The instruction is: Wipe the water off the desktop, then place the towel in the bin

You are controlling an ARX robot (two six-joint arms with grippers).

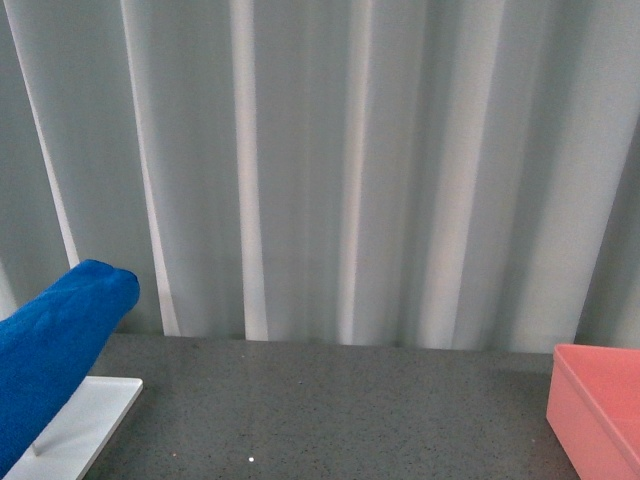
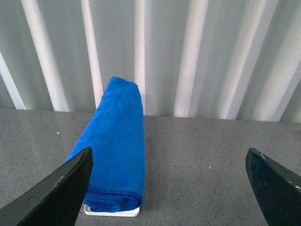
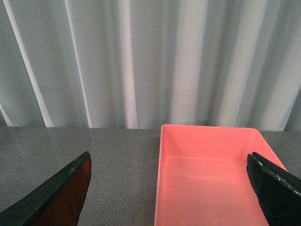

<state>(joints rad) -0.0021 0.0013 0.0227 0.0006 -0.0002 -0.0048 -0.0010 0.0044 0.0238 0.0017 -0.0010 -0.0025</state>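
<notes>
The blue towel [image 1: 55,350] hangs folded over the rack at the front view's left edge, above the rack's white base [image 1: 95,420]. In the left wrist view the towel [image 2: 115,141] lies ahead of my open left gripper [image 2: 171,188], close to one fingertip [image 2: 70,181]. The pink bin [image 1: 600,410] stands at the right edge of the dark speckled desktop [image 1: 340,410]. In the right wrist view the bin [image 3: 211,179] is empty, ahead of my open right gripper [image 3: 169,188]. Neither gripper shows in the front view. No water is visible.
A pale pleated curtain [image 1: 330,160] closes off the far edge of the desktop. The white rack base [image 2: 113,212] peeks out under the towel's hem in the left wrist view.
</notes>
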